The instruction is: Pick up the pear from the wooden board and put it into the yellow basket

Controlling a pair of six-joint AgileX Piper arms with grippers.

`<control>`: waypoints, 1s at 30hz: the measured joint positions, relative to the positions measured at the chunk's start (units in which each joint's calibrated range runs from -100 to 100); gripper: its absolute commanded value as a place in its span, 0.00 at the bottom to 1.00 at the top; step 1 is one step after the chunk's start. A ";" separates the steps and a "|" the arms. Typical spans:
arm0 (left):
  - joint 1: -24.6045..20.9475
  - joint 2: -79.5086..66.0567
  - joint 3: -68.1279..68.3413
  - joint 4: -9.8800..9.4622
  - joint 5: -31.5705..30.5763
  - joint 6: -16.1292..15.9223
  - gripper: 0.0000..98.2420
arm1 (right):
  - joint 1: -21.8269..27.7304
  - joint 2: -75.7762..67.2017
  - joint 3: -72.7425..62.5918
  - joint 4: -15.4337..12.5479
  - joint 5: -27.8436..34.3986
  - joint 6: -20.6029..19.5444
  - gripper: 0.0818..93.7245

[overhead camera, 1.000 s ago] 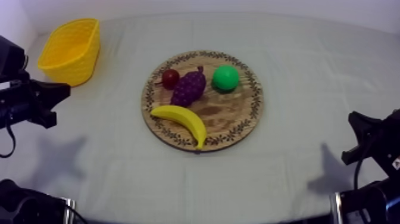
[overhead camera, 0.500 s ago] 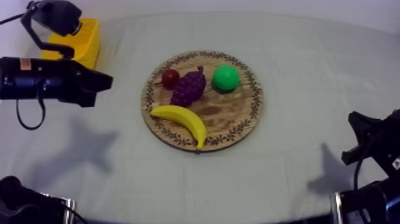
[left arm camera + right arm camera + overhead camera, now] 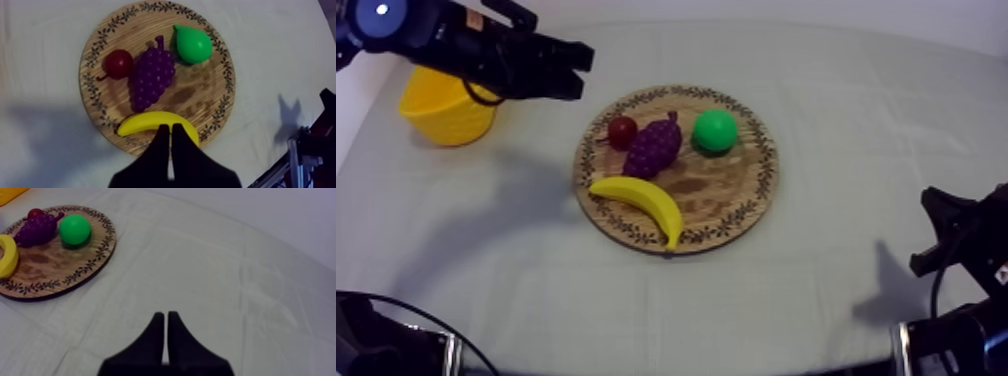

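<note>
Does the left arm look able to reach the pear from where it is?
Probably yes: the pear lies uncovered on the wooden board, the grapes beside it, not over it. The left gripper is shut and must open first.

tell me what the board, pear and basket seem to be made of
The board looks like matte wood: brown grain, a leafy pattern round the rim. The pear is probably moulded plastic: smooth, uniform bright green, slight sheen. The basket is likely plastic too, plain yellow; its wall looks woven.
</note>
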 measured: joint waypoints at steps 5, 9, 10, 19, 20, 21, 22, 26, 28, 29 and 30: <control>0.61 8.64 -9.54 -0.91 5.28 5.35 0.00 | 0.00 0.00 0.00 0.00 0.00 -0.08 0.00; 0.97 15.65 -17.50 -1.33 9.28 8.16 0.00 | 0.00 0.00 0.00 0.00 0.00 -0.08 0.00; 1.05 17.54 -19.72 -1.37 10.22 8.67 0.00 | 0.00 0.00 0.00 0.00 0.00 -0.08 0.00; 4.14 34.51 -41.99 -2.07 18.73 10.34 0.00 | 0.00 0.00 0.00 0.00 0.00 -0.01 0.00; 4.62 36.42 -44.81 -2.20 19.47 10.47 0.00 | 0.00 0.00 0.00 0.00 0.00 -0.01 0.00; 4.97 37.85 -47.03 -2.21 20.08 10.56 0.00 | 0.00 0.00 0.00 0.00 0.00 -0.01 0.00; 5.41 39.61 -49.83 -2.25 20.74 10.64 0.00 | 0.00 0.00 0.00 0.00 0.00 -0.01 0.00; 6.44 45.53 -59.52 -2.32 22.31 11.15 0.00 | 0.00 0.00 0.00 0.00 0.00 -0.01 0.00; 6.62 47.44 -62.76 -2.32 22.59 11.55 0.01 | 0.00 0.00 0.00 0.00 0.00 -0.01 0.00; 6.67 48.13 -64.17 -2.34 22.71 11.78 0.02 | 0.00 0.00 0.00 0.00 0.00 -0.01 0.00; 6.67 48.64 -65.06 -2.40 22.80 12.01 0.04 | 0.00 0.00 0.00 0.00 0.00 -0.01 0.00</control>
